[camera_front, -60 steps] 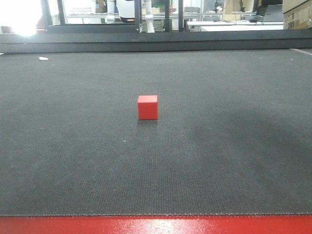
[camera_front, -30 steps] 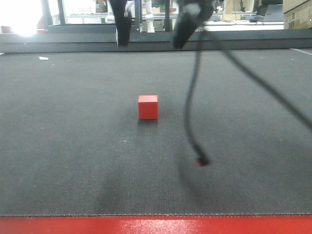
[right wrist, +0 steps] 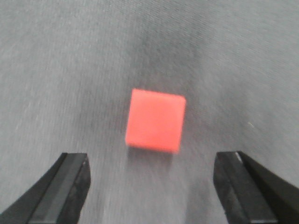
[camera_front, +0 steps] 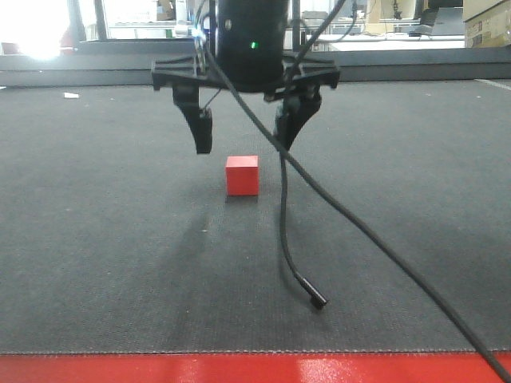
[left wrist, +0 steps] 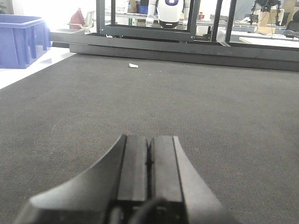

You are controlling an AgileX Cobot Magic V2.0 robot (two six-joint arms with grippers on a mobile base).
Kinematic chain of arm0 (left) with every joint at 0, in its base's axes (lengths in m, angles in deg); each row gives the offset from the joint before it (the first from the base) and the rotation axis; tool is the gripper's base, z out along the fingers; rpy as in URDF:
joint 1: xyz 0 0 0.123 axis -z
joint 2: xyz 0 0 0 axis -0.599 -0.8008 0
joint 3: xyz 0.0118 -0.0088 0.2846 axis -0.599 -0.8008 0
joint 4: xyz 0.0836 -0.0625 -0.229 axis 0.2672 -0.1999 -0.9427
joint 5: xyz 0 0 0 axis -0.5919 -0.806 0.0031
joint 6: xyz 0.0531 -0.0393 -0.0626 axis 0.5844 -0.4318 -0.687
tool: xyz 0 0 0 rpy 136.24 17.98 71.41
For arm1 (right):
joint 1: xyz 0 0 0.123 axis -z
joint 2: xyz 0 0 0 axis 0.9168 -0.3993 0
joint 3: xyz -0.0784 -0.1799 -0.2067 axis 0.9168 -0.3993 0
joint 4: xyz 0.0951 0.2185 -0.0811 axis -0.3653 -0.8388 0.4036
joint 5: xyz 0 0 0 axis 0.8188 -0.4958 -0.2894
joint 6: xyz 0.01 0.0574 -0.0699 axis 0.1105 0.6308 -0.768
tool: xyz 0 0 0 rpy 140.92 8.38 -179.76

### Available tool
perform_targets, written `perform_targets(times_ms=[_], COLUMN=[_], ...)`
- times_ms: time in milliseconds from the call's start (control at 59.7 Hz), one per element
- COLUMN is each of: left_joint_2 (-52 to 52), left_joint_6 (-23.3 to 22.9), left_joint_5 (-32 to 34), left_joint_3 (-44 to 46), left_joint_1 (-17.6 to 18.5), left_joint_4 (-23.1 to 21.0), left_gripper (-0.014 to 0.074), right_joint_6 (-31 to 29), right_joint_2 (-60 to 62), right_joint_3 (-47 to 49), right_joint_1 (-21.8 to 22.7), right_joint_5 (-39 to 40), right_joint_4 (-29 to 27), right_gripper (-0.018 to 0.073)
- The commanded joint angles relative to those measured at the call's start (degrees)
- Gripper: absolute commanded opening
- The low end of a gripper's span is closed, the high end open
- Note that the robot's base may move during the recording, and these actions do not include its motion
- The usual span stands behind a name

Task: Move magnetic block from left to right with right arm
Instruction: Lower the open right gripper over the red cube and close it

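Observation:
The red magnetic block (camera_front: 242,175) sits on the dark mat (camera_front: 96,239) near the middle of the front view. My right gripper (camera_front: 243,140) hangs open just above and slightly in front of it, one finger on each side, not touching. From the right wrist the block (right wrist: 155,120) lies ahead of the wide-open right gripper (right wrist: 152,186), with nothing between the fingers. My left gripper (left wrist: 149,154) is shut, empty, held level well above bare mat.
A loose black cable (camera_front: 299,275) dangles from the right arm to the mat, ending right of the block. A red strip (camera_front: 255,369) borders the mat's near edge. A small white scrap (camera_front: 71,96) lies far left. A blue bin (left wrist: 23,39) stands beyond the mat.
The right gripper has come down from the top of the front view to hover around the block. Its cable has swung with it. The block has not moved.

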Motion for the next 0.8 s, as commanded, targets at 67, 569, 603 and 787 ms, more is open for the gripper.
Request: perform_targets(times_ms=[67,569,603,787], left_joint_2=[0.81,0.81,0.81,0.81], left_joint_6=[-0.38,-0.38,-0.38,-0.38], left_joint_5=[5.15,5.15,5.15,5.15], left_joint_3=[-0.53,-0.53,-0.53,-0.53], left_joint_1=[0.40,0.40,0.40,0.40], left_joint_4=[0.00,0.00,0.00,0.00], left_gripper=[-0.0116,-0.0116,-0.0116,-0.0116], right_joint_6=[0.32,0.32,0.32,0.32], right_joint_2=[1.87,-2.48,-2.67,-2.85], right_joint_3=[2.11,2.05,2.05,2.05], right_joint_1=[1.36,3.03,3.03,2.97], right_joint_5=[5.63,9.67,9.67,8.84], right_joint_4=[2.05,1.77,1.65,0.69], right_gripper=[0.0634,0.0629,0.0613,0.0345])
